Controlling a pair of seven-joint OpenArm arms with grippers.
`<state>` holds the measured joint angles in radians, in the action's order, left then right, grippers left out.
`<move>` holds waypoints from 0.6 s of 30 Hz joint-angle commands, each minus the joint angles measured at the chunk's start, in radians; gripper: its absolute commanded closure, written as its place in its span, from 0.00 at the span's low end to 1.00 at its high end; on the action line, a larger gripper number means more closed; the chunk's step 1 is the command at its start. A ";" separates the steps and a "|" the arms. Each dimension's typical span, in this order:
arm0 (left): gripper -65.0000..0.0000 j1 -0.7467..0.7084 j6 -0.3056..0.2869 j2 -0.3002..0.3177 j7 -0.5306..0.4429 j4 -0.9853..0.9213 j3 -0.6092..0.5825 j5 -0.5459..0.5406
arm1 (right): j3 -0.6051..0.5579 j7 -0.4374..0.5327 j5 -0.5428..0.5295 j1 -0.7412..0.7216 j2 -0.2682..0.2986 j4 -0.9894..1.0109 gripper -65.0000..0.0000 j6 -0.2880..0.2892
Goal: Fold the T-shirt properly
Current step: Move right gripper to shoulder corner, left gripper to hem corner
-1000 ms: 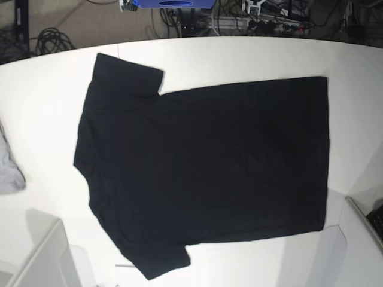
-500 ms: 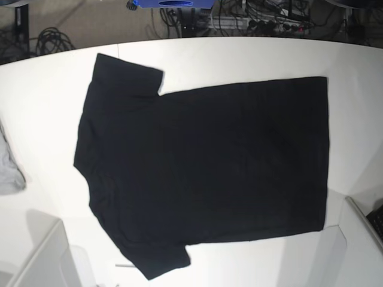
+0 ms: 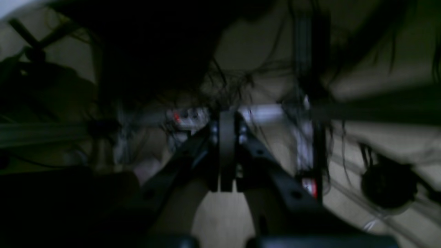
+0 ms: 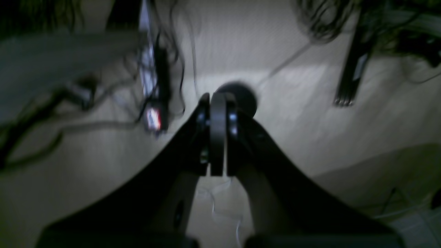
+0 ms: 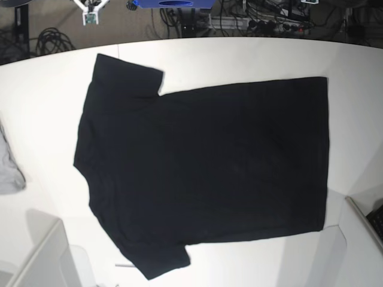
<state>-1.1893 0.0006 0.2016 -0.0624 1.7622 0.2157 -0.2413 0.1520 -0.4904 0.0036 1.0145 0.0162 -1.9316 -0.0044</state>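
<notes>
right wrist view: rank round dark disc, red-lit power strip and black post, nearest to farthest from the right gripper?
Judged by how they lie in that view, from the shut right gripper:
1. Round dark disc: just behind the tips, slightly right.
2. Red-lit power strip: to the left.
3. Black post: far upper right.

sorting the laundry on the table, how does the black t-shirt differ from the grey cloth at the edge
The T-shirt is black; the grey cloth is light grey. The T-shirt lies spread flat and fully in the base view, both sleeves out, while the grey cloth is bunched and cut off by the picture's left edge. The T-shirt covers much of the table; the visible part of the grey cloth is far smaller. Both rest on the white table, apart from each other.
</notes>
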 commanded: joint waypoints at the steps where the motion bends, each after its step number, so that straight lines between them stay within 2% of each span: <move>1: 1.00 -0.034 0.005 0.012 -0.020 0.041 0.020 -0.022 | 0.021 0.014 0.002 0.014 -0.008 -0.039 1.00 -0.004; 5: 1.00 -0.042 0.005 0.012 -0.020 0.132 0.069 -0.091 | 0.090 0.014 0.000 -0.075 -0.048 -0.075 1.00 -0.001; 11: 1.00 0.035 0.005 0.003 -0.023 0.173 0.130 -0.091 | 0.131 0.016 -0.006 -0.219 -0.089 -0.075 1.00 0.001; 13: 1.00 0.071 0.005 0.003 -0.021 0.169 0.150 -0.096 | 0.136 0.016 -0.067 -0.257 -0.097 -0.075 1.00 0.013; 16: 1.00 0.113 0.005 -0.004 -0.021 0.166 0.179 -0.099 | 0.148 0.014 -0.207 -0.293 -0.088 -0.075 1.00 0.085; 18: 1.00 0.131 0.005 -0.008 -0.026 0.169 0.198 -0.097 | 0.197 0.009 -0.308 -0.322 -0.089 -0.073 1.00 0.126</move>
<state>-1.0393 -0.0006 0.1883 -0.0624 1.9152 0.4015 -0.3386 0.3420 -0.5022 -0.3149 0.6891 -0.0807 -1.9896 0.1238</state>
